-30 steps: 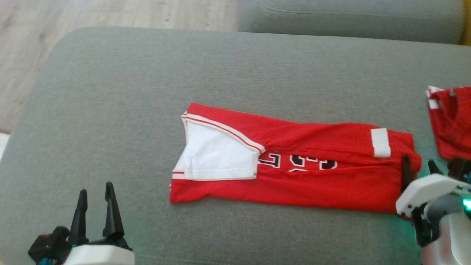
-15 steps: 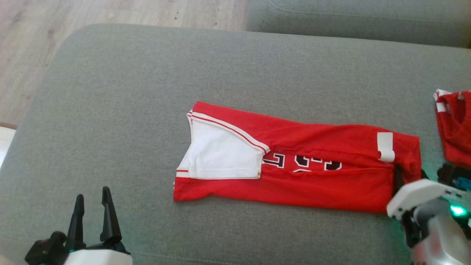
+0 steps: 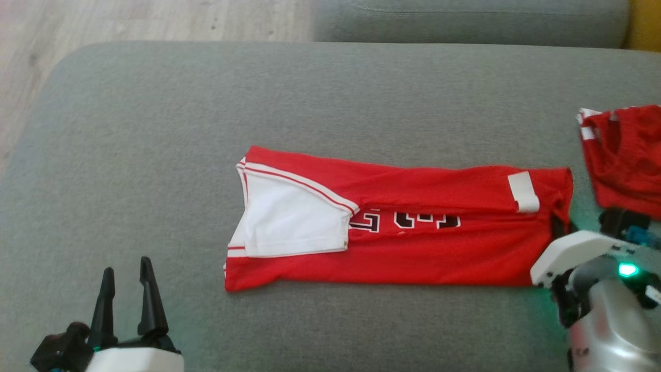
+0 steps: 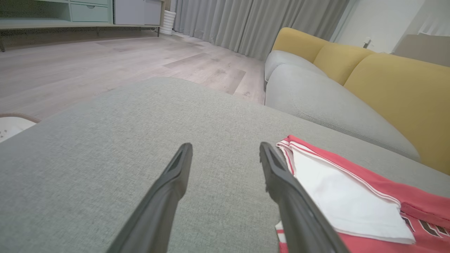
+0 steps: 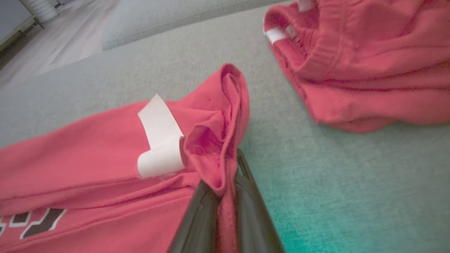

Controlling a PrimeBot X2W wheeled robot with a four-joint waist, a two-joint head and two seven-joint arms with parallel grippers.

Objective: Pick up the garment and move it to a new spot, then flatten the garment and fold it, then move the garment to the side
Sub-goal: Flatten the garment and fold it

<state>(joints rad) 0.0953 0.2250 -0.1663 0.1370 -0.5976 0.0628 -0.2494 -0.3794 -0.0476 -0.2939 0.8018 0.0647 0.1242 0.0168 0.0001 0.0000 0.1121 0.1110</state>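
The red garment (image 3: 403, 227) is laid across the middle of the grey sofa cushion (image 3: 155, 129), its 3 o'clock edge pinched between the closed jaws of the right gripper (image 5: 226, 182). The left gripper (image 3: 126, 266) is held at 7 o'clock, jaws wide apart and empty; a second garment (image 3: 625, 160) is seen at 3 o'clock

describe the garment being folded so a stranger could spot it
On the wide grey cushion, look at the middle, where a long red jersey lies folded into a strip. Unlike the crumpled red garment at the cushion's right edge, it has a white panel at its left end, black lettering, and the right gripper shut on its right end.
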